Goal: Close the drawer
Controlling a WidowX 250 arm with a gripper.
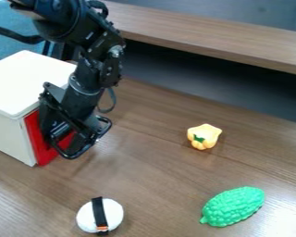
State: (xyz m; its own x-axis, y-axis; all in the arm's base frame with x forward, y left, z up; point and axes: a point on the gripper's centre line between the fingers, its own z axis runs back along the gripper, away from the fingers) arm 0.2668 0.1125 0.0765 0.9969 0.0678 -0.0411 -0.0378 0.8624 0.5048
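Drawer [44, 155], red-fronted, in white cabinet [28, 76] on wood-grain table [157, 185]; black gripper [80, 140] at its front; can't tell if spread or pressed together.

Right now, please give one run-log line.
gripper at red drawer front | front looks about flush with white box | yellow toy, green toy on table

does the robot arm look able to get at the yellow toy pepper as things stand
Probably yes: between the gripper, at the red drawer front, and the yellow toy pepper I see only bare wooden table, though the arm's full reach can't be judged here.
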